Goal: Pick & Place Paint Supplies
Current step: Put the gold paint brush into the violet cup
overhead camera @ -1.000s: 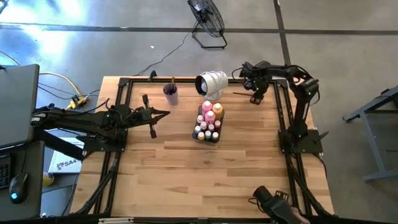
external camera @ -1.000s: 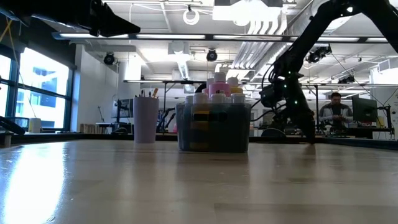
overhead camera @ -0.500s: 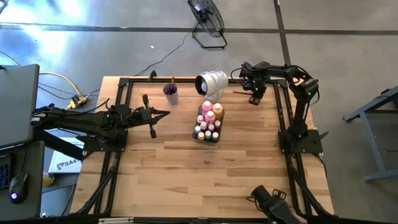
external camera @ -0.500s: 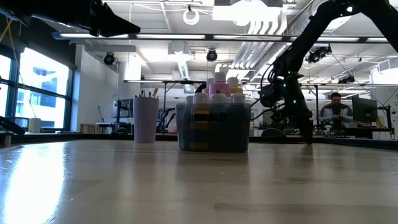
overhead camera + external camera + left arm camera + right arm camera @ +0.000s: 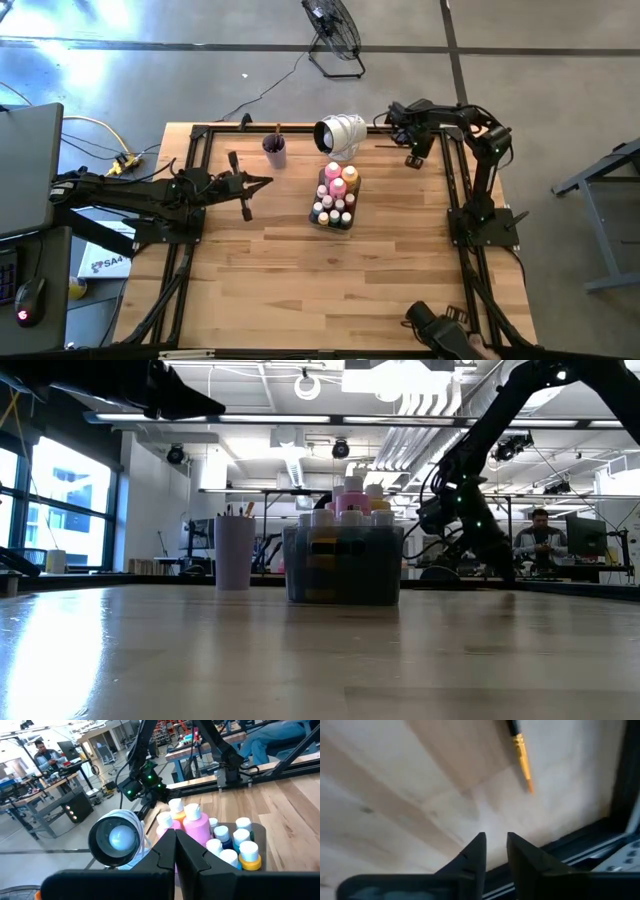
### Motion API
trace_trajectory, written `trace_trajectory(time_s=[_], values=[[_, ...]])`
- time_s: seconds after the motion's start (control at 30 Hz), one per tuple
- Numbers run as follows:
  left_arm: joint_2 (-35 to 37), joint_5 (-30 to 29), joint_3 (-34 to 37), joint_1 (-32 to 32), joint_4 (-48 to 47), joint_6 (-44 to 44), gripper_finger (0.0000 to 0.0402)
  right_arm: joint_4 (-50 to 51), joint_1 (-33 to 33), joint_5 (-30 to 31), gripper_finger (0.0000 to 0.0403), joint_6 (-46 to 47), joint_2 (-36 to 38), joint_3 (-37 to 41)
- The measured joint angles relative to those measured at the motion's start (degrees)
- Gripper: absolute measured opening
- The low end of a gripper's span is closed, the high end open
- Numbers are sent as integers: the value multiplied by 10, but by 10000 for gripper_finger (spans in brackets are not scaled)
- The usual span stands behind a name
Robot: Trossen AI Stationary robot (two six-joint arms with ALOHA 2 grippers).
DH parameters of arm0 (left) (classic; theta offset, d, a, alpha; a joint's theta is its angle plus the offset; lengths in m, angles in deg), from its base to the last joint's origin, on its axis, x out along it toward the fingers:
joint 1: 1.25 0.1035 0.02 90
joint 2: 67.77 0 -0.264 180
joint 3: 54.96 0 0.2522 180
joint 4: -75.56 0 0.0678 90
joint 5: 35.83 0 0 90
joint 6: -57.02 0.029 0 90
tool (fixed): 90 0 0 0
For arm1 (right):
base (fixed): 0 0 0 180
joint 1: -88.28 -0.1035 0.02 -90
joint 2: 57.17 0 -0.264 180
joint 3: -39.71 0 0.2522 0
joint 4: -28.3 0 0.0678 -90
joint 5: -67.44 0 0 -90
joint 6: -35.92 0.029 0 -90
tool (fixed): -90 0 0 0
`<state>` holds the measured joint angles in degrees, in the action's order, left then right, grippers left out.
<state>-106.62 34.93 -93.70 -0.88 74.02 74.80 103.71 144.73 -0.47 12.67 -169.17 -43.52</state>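
Note:
A thin paintbrush lies flat on the wood near the table's far right; its gold ferrule shows in the right wrist view. My right gripper points steeply down just beside it, open by a narrow gap, with nothing between its fingers. Pink, orange and small white-capped paint bottles stand in the clear tray at mid-table. More brushes stand in the lilac cup. My left gripper hovers shut and level, left of the tray.
A white round lamp lies at the far edge between cup and brush. Black frame rails border the table; one runs close behind my right gripper. Bare wood fills the near half. A person sits far beyond the table.
My right gripper's fingers have swung a little back and forth over the table's far right corner, staying low beside the brush. The brush lies where it did.

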Motion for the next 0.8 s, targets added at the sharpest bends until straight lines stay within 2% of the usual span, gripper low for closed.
trace_trajectory(time_s=[0.2,0.33,0.5,0.63,0.8], values=[[0,-4,0,0,-4,0,0,-38,1,5,131,-15,0,0],[0,-5,0,0,-4,0,0,-42,1,8,159,-15,0,0],[0,-7,0,0,-4,0,0,-55,1,13,166,-12,0,0],[0,-8,0,0,-4,-1,0,-76,1,-31,165,-16,0,0],[0,-9,0,0,-4,-1,0,-83,1,-38,164,-17,0,0]])
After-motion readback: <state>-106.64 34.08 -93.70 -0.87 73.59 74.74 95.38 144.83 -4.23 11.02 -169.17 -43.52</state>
